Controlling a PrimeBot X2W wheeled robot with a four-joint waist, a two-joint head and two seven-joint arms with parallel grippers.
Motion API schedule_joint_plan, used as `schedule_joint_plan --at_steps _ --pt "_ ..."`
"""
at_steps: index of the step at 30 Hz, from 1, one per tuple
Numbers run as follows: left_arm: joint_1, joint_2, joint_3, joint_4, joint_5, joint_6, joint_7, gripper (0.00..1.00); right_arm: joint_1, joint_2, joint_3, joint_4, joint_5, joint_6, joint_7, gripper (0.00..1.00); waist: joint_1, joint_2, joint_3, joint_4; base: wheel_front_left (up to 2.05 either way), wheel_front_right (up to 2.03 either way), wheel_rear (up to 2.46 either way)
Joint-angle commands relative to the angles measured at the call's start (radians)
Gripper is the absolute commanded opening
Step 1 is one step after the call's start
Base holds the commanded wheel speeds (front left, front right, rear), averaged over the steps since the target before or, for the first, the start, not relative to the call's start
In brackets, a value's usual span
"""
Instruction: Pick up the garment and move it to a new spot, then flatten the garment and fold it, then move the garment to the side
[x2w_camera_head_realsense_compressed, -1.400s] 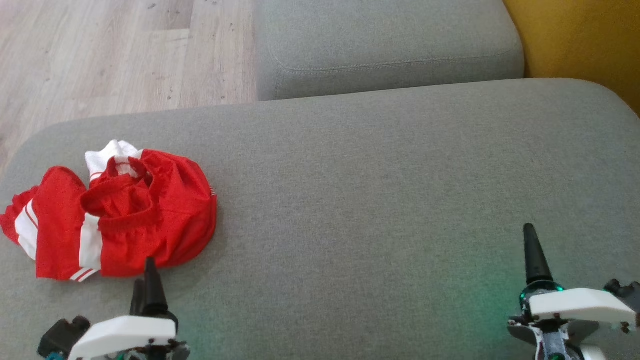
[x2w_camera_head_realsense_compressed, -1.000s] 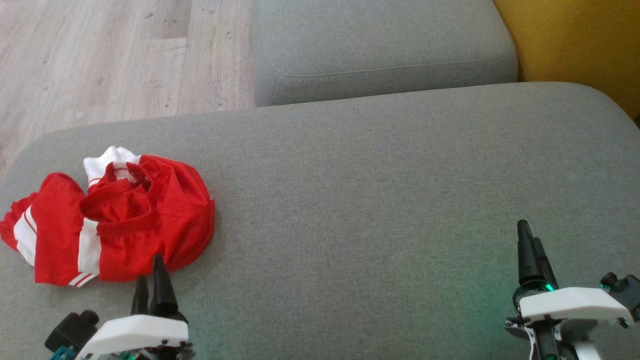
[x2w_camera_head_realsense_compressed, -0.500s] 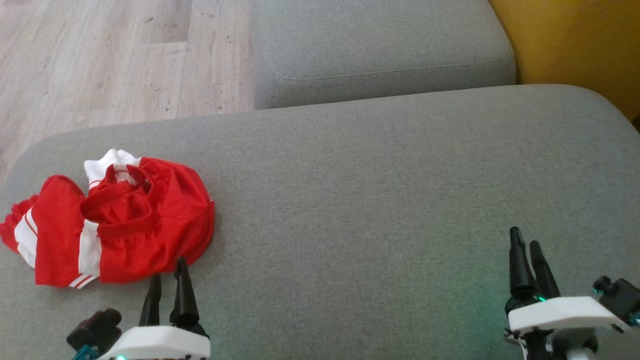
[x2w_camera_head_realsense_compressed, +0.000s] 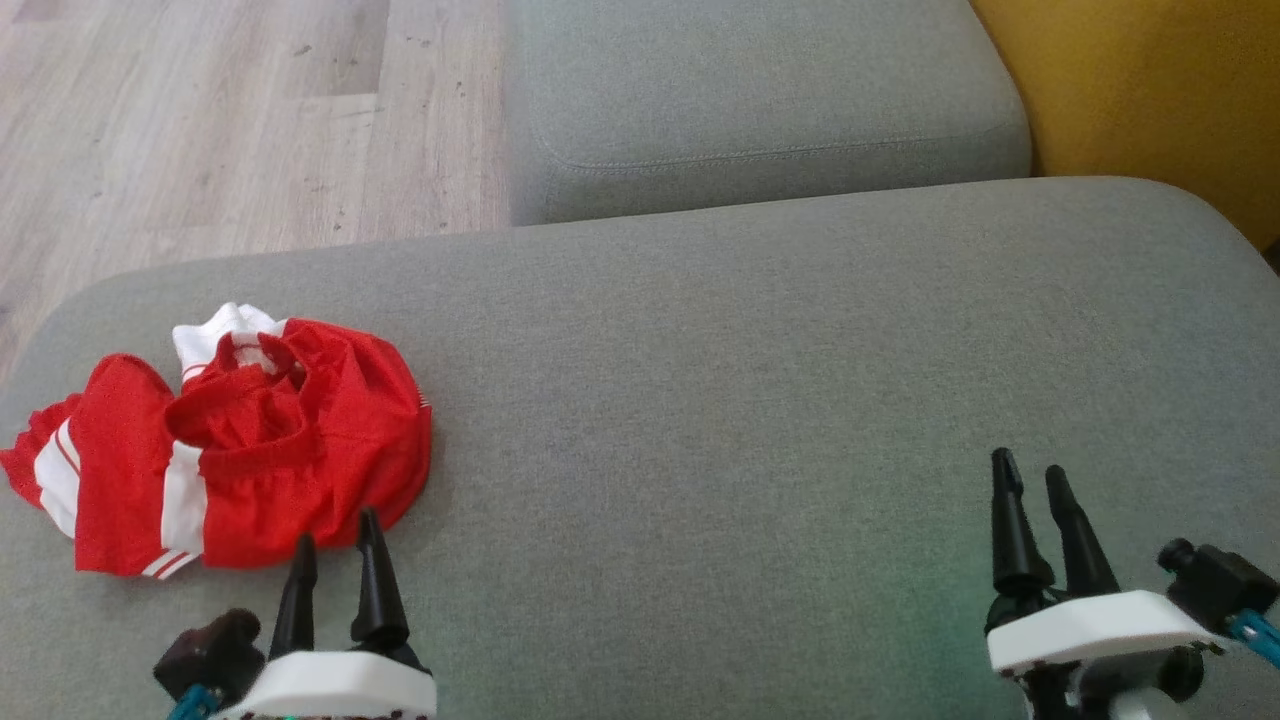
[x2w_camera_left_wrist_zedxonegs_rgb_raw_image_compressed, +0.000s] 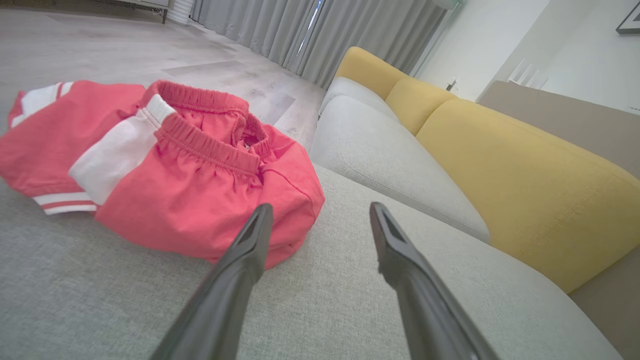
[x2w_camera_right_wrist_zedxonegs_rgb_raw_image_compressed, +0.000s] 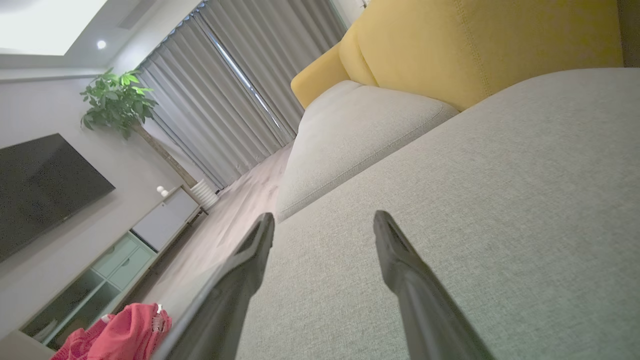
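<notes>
Gray sofa cushion (x2w_camera_head_realsense_compressed: 700, 400) lies under us, the red garment (x2w_camera_head_realsense_compressed: 250, 440) bunched at its left end. Our left gripper (x2w_camera_head_realsense_compressed: 337, 530) has slid right, just beside it, jaws apart. Our right gripper (x2w_camera_head_realsense_compressed: 1029, 464), far off, has jaws apart too.

- A wide grey fabric seat cushion (x2w_camera_head_realsense_compressed: 760, 400) spreads across the foreground, and a second grey cushion (x2w_camera_head_realsense_compressed: 760, 90) butts against its far edge.
- Mustard-yellow back cushions (x2w_camera_left_wrist_zedxonegs_rgb_raw_image_compressed: 500, 165) rise along the right of both.
- A pale wood-plank floor (x2w_camera_head_realsense_compressed: 200, 120) stretches away on the left.
- Grey floor-length curtains (x2w_camera_right_wrist_zedxonegs_rgb_raw_image_compressed: 235, 85) hang at the far end, with a slit of daylight between them.
- A leafy indoor tree (x2w_camera_right_wrist_zedxonegs_rgb_raw_image_compressed: 117, 97) stands beside the curtains, near a low white cabinet (x2w_camera_right_wrist_zedxonegs_rgb_raw_image_compressed: 165, 220).
- A dark television (x2w_camera_right_wrist_zedxonegs_rgb_raw_image_compressed: 40, 185) hangs on the white wall, with a pale-green glass-fronted unit (x2w_camera_right_wrist_zedxonegs_rgb_raw_image_compressed: 100, 270) beneath it.
- A recessed spotlight (x2w_camera_right_wrist_zedxonegs_rgb_raw_image_compressed: 102, 44) glows in the ceiling.
</notes>
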Motion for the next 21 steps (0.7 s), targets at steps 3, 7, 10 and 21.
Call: schedule_joint_plan --at_steps 3,7,10,21 --pt "-0.013 0.0 0.01 -0.032 0.048 0.01 -0.02 1.0 -0.039 -0.008 0.032 -0.027 -0.067 -0.001 -0.02 1.0 0.0 0.0 -0.001 0.003 0.0 0.0 0.0" --pt "-0.012 -0.001 0.013 -0.031 0.092 0.027 -0.032 1.0 -0.039 -0.008 0.039 -0.022 -0.129 -0.001 -0.032 1.0 0.0 0.0 -0.003 0.005 0.0 0.0 0.0" --pt "-0.009 -0.002 0.015 -0.032 0.125 0.036 -0.041 1.0 -0.038 -0.008 0.046 -0.014 -0.181 -0.001 -0.041 1.0 0.0 0.0 -0.005 0.006 0.0 0.0 0.0" --pt "-0.012 -0.003 0.002 -0.047 0.267 0.063 -0.074 1.0 -0.034 -0.009 0.013 -0.019 -0.328 -0.001 -0.073 1.0 0.0 0.0 -0.014 0.007 0.0 0.0 0.0"
